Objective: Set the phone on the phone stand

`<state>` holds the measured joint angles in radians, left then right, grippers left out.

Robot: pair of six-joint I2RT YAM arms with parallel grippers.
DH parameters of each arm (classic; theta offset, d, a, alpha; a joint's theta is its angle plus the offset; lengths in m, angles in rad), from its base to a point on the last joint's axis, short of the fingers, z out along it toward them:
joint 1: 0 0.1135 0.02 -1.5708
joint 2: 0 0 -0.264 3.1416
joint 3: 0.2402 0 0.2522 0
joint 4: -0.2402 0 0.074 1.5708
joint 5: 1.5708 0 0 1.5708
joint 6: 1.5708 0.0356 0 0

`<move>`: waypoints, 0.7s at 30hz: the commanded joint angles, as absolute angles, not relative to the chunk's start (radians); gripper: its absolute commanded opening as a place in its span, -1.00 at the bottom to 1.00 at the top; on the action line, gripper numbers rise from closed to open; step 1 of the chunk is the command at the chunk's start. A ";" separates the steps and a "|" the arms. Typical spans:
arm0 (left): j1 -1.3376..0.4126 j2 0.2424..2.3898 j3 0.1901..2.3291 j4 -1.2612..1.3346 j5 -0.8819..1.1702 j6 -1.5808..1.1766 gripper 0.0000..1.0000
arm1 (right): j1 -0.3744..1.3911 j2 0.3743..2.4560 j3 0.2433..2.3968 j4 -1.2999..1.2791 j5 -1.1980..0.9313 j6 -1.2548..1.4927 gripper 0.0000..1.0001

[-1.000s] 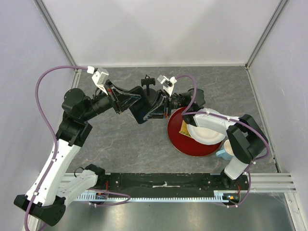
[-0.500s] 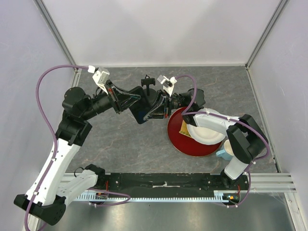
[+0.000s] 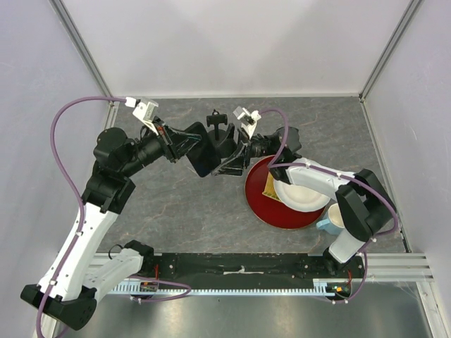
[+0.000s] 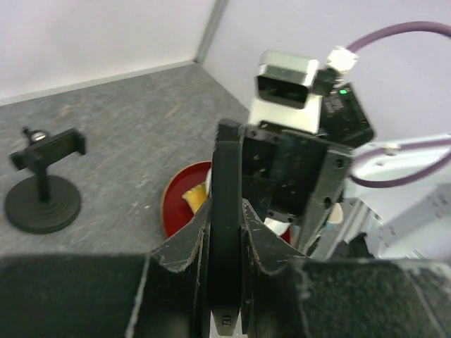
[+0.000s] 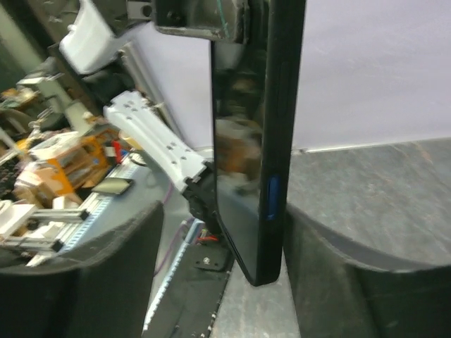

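The phone (image 3: 199, 153), glossy and black, hangs above the table between the two arms. In the left wrist view the phone (image 4: 227, 232) is edge-on, and my left gripper (image 4: 227, 211) is shut on it, both pads pressed against its faces. My right gripper (image 3: 229, 156) stands open around the phone's other end. In the right wrist view the phone (image 5: 254, 141) hangs between the spread fingers (image 5: 120, 274), with a wide gap on the left. The phone stand (image 3: 215, 121) stands just behind the grippers. In the left wrist view the phone stand (image 4: 42, 190) has nothing in its clamp head.
A red plate (image 3: 257, 204) lies right of the grippers. On it are a white plate (image 3: 303, 193) and a yellow piece (image 3: 270, 186). A blue cup (image 3: 330, 222) stands by the red plate's near right rim. Grey walls close in the table.
My right gripper has opened and let go of the phone. My left gripper has closed tighter on it and carried it slightly left.
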<state>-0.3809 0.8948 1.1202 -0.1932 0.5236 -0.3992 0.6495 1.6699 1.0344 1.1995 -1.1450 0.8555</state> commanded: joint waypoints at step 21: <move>-0.402 1.000 0.893 0.602 -0.030 -0.365 -0.95 | 0.517 1.716 1.144 0.446 0.095 0.261 0.33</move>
